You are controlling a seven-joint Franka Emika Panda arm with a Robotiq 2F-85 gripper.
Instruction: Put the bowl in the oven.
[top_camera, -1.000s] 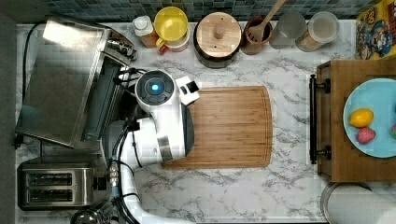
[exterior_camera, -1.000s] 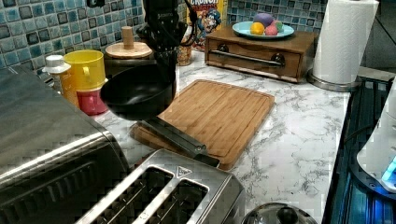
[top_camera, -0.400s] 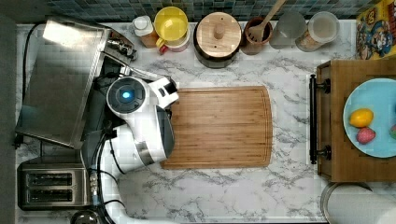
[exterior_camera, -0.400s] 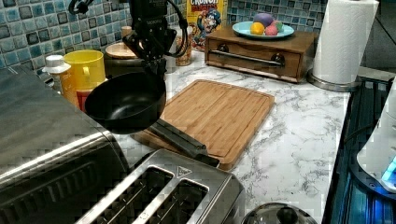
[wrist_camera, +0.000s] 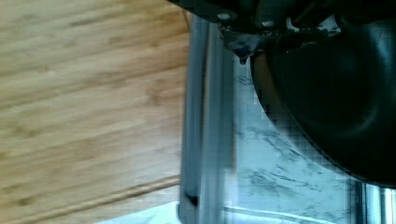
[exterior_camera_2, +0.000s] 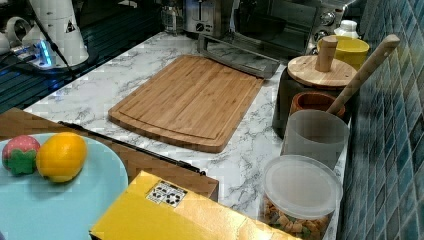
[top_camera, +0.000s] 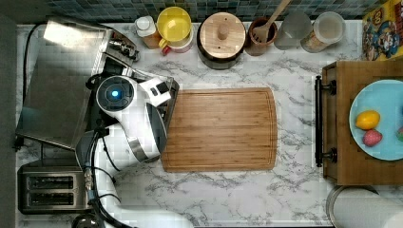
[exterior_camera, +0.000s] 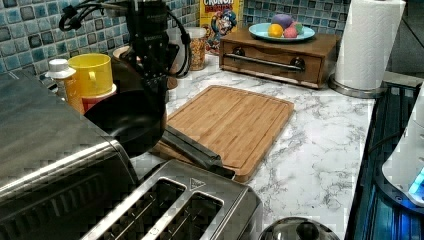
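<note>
**Now the bowl hangs at the open oven door**

Firstly, at the left view's left stands the oven [exterior_camera: 55,165], with the toaster [exterior_camera: 175,210] just in front of it. Next comes the bowl [exterior_camera: 127,122]: it is dark, tilted, and held in the air over the open oven door [exterior_camera: 192,150], close to the mouth of the oven. The gripper [exterior_camera: 156,80] comes down from above and pinches the rim of the bowl between its fingers. Behind it stand a yellow cup [exterior_camera: 92,75] and a bottle with white cap [exterior_camera: 59,75]. More to the right lies the cutting board [exterior_camera: 235,120], touching the edge of the door. At the far right a wooden box [exterior_camera: 280,55] carries a blue plate [exterior_camera: 260,31], and a paper towel roll [exterior_camera: 367,42] stands beside.
</note>
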